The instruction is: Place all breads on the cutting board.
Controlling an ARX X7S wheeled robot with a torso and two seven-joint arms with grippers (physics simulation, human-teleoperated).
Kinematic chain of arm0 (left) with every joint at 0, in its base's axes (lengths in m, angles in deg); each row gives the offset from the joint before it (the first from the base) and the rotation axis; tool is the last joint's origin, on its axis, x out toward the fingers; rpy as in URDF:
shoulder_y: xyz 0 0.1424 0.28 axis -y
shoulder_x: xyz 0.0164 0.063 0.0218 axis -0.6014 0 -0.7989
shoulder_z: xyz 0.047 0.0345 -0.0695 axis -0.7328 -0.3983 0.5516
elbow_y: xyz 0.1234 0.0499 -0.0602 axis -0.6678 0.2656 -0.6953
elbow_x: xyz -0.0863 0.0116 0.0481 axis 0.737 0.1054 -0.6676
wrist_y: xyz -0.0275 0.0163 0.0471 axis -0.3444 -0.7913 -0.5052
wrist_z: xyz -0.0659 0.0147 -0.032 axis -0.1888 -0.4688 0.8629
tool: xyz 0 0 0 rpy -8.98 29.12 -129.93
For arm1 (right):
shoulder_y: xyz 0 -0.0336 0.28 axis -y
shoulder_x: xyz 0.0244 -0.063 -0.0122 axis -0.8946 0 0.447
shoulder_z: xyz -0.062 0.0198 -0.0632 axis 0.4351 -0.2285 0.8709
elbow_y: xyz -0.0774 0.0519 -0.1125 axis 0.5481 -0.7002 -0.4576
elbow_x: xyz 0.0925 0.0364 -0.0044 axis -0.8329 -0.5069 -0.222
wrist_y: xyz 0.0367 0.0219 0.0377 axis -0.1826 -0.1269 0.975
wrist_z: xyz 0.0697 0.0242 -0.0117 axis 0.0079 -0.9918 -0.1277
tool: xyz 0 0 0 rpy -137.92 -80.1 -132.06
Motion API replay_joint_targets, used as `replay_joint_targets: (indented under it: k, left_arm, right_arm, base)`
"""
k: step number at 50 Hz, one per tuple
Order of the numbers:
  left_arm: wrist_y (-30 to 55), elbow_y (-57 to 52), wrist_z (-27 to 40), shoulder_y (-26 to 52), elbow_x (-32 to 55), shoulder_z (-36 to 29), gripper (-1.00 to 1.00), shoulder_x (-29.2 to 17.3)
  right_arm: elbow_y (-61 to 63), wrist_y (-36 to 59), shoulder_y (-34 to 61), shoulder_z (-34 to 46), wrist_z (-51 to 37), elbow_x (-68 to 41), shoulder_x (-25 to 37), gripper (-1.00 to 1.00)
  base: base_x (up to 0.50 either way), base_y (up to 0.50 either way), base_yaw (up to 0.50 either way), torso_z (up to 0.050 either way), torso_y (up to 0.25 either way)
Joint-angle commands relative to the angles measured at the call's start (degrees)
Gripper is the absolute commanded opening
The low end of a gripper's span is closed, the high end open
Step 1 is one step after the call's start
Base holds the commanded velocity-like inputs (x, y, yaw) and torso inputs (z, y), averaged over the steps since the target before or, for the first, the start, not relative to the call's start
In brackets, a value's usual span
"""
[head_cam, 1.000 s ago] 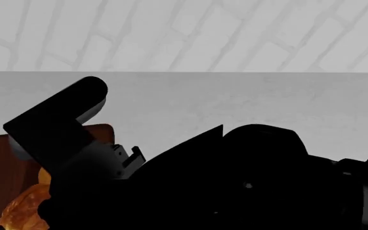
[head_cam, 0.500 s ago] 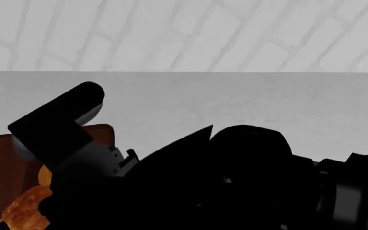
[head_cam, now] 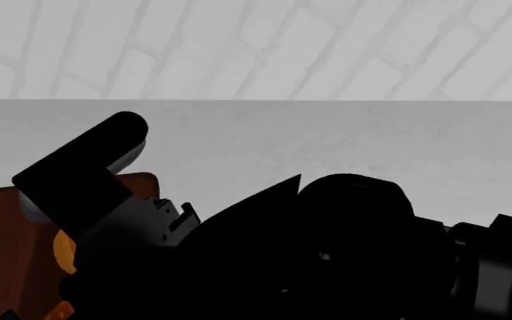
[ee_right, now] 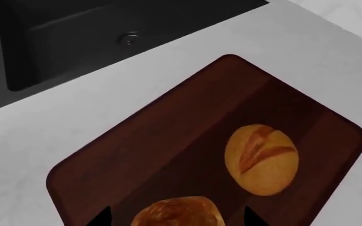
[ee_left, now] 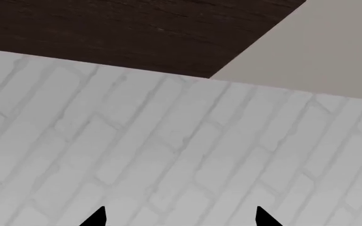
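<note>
In the right wrist view the dark reddish-brown cutting board (ee_right: 168, 136) lies on the pale counter. The smooth oval roll with a slash (ee_right: 261, 159) rests on it. The crusty, browner roll (ee_right: 177, 214) also lies on the board, between the tips of my right gripper (ee_right: 176, 220). The jaws are open, with a gap on each side of the roll. My left gripper (ee_left: 179, 219) is open and empty, facing a white brick wall. In the head view the arms hide most of the board (head_cam: 3, 227); only slivers of the smooth roll (head_cam: 63, 250) and the crusty roll (head_cam: 61, 310) show.
A black sink (ee_right: 105, 37) with a drain is set in the counter (ee_right: 55, 122) beside the board. The left wrist view shows a dark wood panel (ee_left: 137, 33) above the brick wall (ee_left: 168, 150). The grey counter (head_cam: 372, 140) runs back to the wall.
In the head view the crusty roll showed large at the lower left; now bare board shows there and only a sliver of the roll remains in sight. The right arm shifted slightly.
</note>
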Motion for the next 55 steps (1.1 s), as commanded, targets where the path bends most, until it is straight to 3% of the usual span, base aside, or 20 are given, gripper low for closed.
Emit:
replay_joint_targets:
  k: [1,12,14,38,44,49,55]
  left_arm:
    - [-0.5,0.0,0.0,-0.1,-0.1,-0.1,1.00,-0.1]
    - [-1.1,-0.1,-0.5,-0.3,-0.5,-0.2,1.00,-0.1]
    - [-1.5,-0.4,-1.6,-0.4,-1.4,-0.4,1.00,-0.2]
    - [-2.8,-0.6,-2.2,-0.8,-2.3,-0.6,1.00,-0.2]
    - [-2.7,-0.4,-1.5,-0.7,-1.9,-0.6,1.00,-0.2]
    - [-3.6,-0.7,-2.0,-1.1,-2.9,-0.5,1.00,0.0]
    - [-4.3,-0.9,-2.4,-1.3,-3.8,-0.5,1.00,0.1]
  right_arm:
    - [4.4,0.2,2.7,-1.5,-4.8,-3.5,2.1,1.00]
    - [9.7,0.8,7.8,-3.5,-11.6,-9.6,7.6,1.00]
    - [21.3,-1.9,15.1,-7.8,-23.8,-17.6,21.0,1.00]
    - [32.3,-1.5,32.6,-14.5,-44.1,-31.7,34.6,1.00]
    - [34.9,2.6,36.5,-16.2,-49.7,-34.3,41.6,1.00]
    - [32.5,13.0,38.8,-26.3,-62.7,-47.7,42.2,1.00]
    - [29.2,25.4,39.1,-28.1,-63.1,-46.4,49.1,1.00]
  base:
    - [0.00,0.00,0.00,0.000,0.000]
    - [0.00,0.00,0.00,0.000,0.000]
    - [0.00,0.00,0.00,0.000,0.000]
    - [0.00,0.00,0.00,0.000,0.000]
    - [0.00,0.00,0.00,0.000,0.000]
    - [0.00,0.00,0.00,0.000,0.000]
    - [0.00,0.00,0.00,0.000,0.000]
